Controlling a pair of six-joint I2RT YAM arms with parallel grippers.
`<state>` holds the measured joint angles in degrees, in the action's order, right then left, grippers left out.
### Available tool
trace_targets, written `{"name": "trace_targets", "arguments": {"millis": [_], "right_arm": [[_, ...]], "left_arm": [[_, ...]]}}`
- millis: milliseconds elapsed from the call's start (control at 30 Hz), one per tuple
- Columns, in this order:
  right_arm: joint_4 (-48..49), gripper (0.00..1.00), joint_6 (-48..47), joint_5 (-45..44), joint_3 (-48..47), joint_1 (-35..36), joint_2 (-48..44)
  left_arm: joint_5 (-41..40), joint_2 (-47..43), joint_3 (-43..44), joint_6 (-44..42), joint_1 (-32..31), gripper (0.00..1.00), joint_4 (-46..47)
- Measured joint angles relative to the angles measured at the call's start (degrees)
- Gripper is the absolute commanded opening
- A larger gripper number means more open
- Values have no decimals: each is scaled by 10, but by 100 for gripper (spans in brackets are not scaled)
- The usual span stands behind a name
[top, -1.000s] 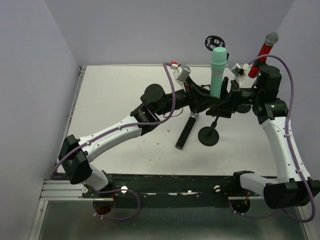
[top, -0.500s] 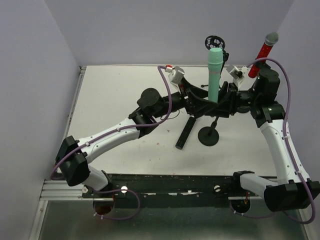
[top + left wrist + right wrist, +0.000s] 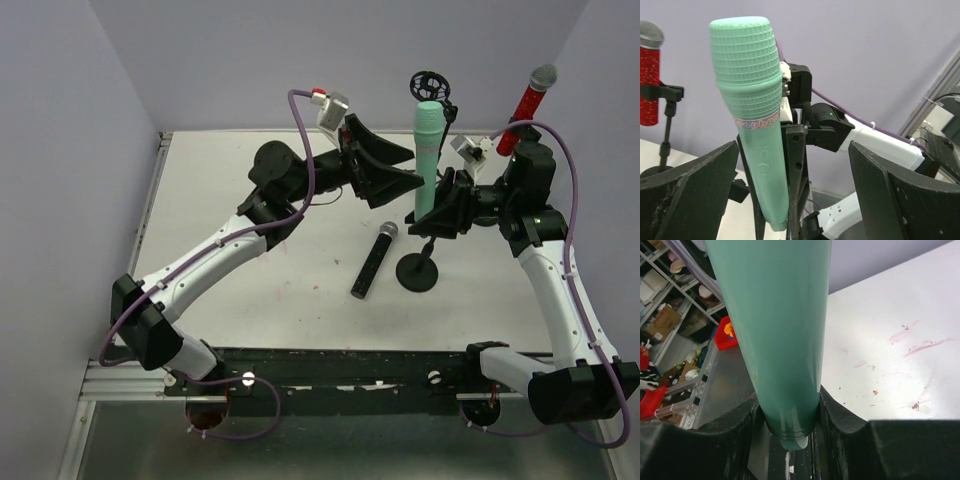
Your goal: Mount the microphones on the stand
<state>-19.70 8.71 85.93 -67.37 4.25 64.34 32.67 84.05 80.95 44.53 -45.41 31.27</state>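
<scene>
Over the white bench (image 3: 200,200), left fingers (image 3: 690,190) are backing away, spread wide, from the mint-green plastic microphone (image 3: 428,160), leaving right fingers (image 3: 845,435) clamping its base for mounting.

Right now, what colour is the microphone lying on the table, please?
Black microphone, silver mesh head; top external view.

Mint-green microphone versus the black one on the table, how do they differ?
The mint-green plastic microphone stands upright, its base clamped in the right claw; the black microphone with silver mesh head lies flat on the white table, untouched. The green one has a pink lettered band below its head; the black one has a silver head. Both are handheld sticks.
</scene>
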Motion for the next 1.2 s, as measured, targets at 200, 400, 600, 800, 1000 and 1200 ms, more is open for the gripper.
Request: {"name": "trace_targets", "arguments": {"millis": [200, 400, 600, 800, 1000, 1200], "right_arm": [[-2, 6, -9, 0, 0, 0, 0], [-3, 6, -13, 0, 0, 1, -1], [-4, 6, -14, 0, 0, 1, -1], [-4, 7, -16, 0, 1, 1, -1], [-5, 7, -17, 0, 1, 1, -2], [-8, 65, -17, -2, 3, 1, -3]], "left_arm": [[37, 42, 56, 12, 0, 91, -39], [42, 75, 99, 7, 0, 80, -101], [47, 85, 125, 5, -1, 70, -109], [61, 96, 142, 6, -1, 58, -108], [71, 112, 149, 5, -1, 35, -114], [82, 119, 160, 0, -1, 0, -125]]}}
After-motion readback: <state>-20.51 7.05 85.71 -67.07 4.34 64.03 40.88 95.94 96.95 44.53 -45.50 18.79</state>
